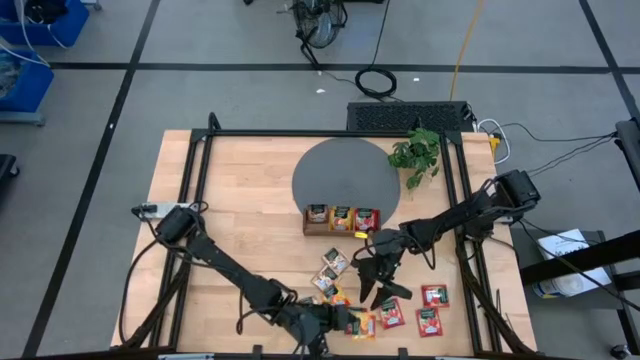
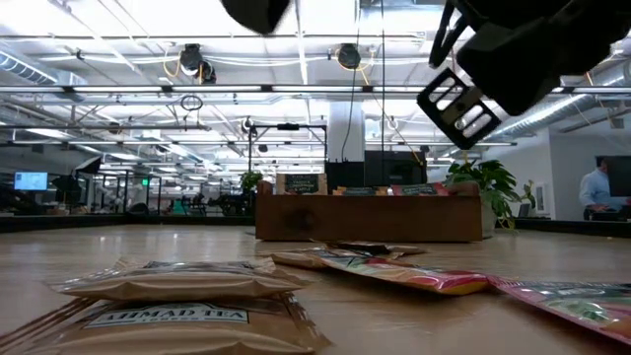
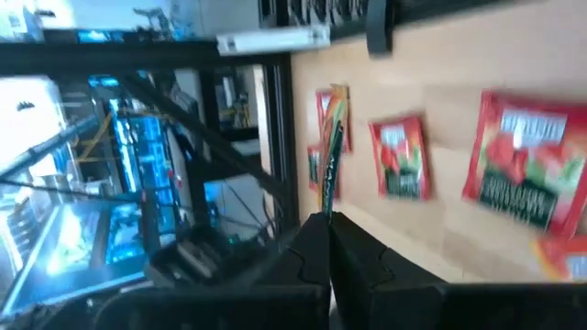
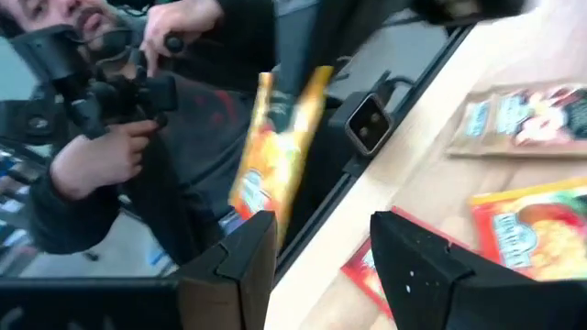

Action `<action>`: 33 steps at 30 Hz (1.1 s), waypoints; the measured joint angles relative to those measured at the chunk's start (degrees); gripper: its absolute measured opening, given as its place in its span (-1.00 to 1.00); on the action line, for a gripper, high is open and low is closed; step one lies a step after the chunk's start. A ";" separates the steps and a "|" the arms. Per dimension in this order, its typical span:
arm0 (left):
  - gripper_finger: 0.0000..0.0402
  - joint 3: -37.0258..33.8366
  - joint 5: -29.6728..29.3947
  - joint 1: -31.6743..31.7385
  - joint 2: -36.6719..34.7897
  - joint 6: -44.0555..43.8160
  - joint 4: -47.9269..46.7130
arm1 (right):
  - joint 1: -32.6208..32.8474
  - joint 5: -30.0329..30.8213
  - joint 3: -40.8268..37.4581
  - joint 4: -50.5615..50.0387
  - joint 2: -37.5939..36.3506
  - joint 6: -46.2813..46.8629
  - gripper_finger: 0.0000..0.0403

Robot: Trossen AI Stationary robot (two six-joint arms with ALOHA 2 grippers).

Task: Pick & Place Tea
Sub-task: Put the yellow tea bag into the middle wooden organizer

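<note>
My right hand (image 1: 378, 285), lower centre, stands open, empty. My left hand (image 1: 352, 322) is closed, holding an orange sachet. Remaining sachets (image 1: 431, 296) lie below the tray (image 1: 342, 219).

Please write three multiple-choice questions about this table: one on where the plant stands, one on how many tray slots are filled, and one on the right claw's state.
1. The small green leafy plant stands: A in the tray; B beside the dark grey round mat; C at the table's near edge.
2. Filled slots of the three-slot wooden tray: A three; B one; C none.
3. The right claw is: A shut; B gripping a red sachet; C open.

B: it stands at the mat's rim.
A: every slot shows a sachet.
C: a wide gap separates its fingers.
</note>
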 joint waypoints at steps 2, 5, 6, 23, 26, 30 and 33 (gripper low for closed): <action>-0.97 0.00 -0.08 0.98 0.00 0.32 -0.77 | 0.06 -0.68 0.00 1.10 0.99 1.23 -0.18; -0.98 0.00 -0.09 2.29 0.00 0.40 -2.01 | 0.24 -2.67 0.00 1.63 2.25 2.00 -0.19; -0.98 0.00 0.09 2.65 0.00 0.02 -2.62 | 0.29 -3.59 0.00 2.11 2.62 2.32 -0.19; -0.97 0.00 -0.07 3.89 -0.02 -1.17 -4.14 | 0.84 2.73 0.00 1.46 2.66 -2.48 -0.95; -0.96 0.00 -0.42 3.74 -0.02 -1.41 -4.18 | 0.90 3.03 0.00 1.03 2.66 -2.66 -0.96; -0.92 0.00 -3.75 2.93 -0.02 -2.93 -4.16 | 0.96 4.26 0.00 0.39 2.62 -3.31 -0.98; -0.84 0.00 -10.62 1.22 -0.02 -3.13 -3.37 | 0.96 5.66 0.00 -0.87 2.62 -3.60 -0.99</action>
